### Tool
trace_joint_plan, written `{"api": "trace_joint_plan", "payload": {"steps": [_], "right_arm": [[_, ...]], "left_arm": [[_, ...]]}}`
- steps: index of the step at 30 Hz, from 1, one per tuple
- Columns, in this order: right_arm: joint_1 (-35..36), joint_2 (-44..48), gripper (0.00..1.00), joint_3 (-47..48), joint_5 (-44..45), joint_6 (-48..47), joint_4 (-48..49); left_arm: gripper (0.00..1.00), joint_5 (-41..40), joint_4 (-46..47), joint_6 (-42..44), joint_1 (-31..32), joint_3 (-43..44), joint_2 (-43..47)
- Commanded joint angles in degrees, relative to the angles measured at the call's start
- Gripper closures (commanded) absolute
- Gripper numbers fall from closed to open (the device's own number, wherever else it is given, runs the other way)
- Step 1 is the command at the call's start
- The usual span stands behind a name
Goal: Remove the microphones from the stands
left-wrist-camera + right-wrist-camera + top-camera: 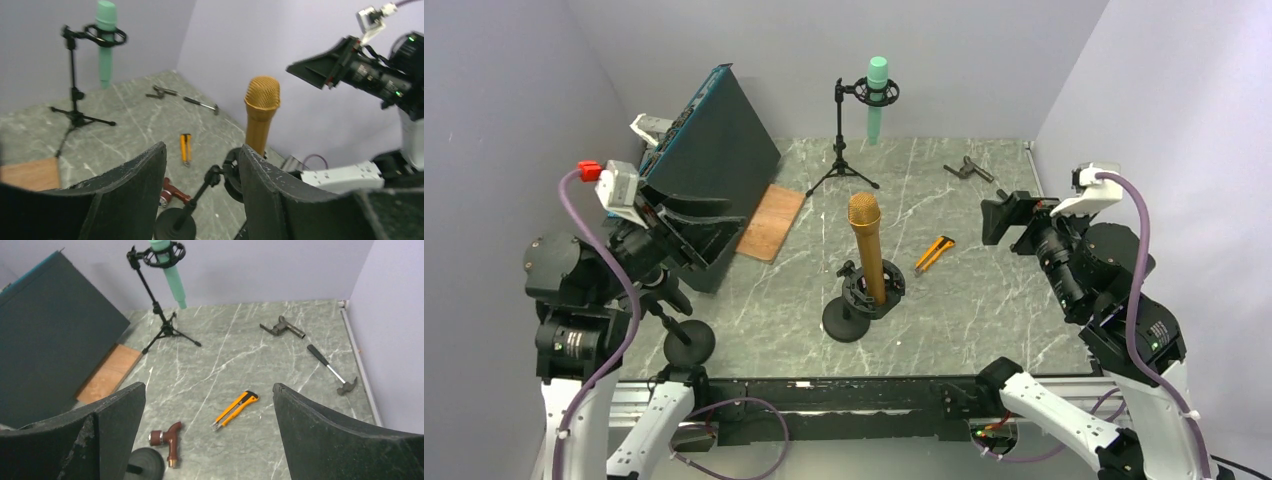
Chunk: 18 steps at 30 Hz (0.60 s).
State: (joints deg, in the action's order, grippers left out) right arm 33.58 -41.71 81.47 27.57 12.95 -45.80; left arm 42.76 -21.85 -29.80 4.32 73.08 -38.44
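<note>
Gaping empty, both: left gripper has gold microphone in stand just ahead; right gripper sees hammer, ahead-right.

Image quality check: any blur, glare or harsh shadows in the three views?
Top external: sharp, evenly lit, soft shadows only, no glare. Left wrist: softly blurred throughout, the gold microphone lacks crisp edges. Right wrist: the utility knife is crisp; its dark fingers show little detail.

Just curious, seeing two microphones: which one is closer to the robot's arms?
The gold microphone, upright in the round-based stand nearest the arms; the green microphone sits on a tripod far behind it.
</note>
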Motion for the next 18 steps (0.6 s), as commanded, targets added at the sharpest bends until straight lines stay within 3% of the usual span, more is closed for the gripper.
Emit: {"api": "trace_joint_plan", "payload": {"steps": [1, 7, 11, 14, 18], "right_arm": [[0.33, 1.06, 0.00, -2.06, -8.00, -3.32, 1.31], [0.34, 5.75, 0.00, -7.76, -30.68, -4.69, 9.06], [0.28, 7.09, 0.00, -8.41, -36.96, -2.88, 11.35], [0.34, 6.91, 0.00, -9.42, -40.48, -0.63, 12.59], [0.32, 0.58, 0.00, -7.46, -53.28, 0.50, 11.63]], "left_arm": [[0.40, 4.24, 11.22, -5.39, 5.39, -4.90, 0.63], [0.40, -4.76, 9.71, -0.95, 20.84, -7.26, -1.58], [0.40, -11.86, 7.37, 2.61, 29.78, -6.67, -3.41], [0.39, -14.25, 9.07, 3.13, 32.96, -8.49, -3.36], [0.39, -15.06, 10.86, 1.87, 35.38, -10.56, -4.89]]}}
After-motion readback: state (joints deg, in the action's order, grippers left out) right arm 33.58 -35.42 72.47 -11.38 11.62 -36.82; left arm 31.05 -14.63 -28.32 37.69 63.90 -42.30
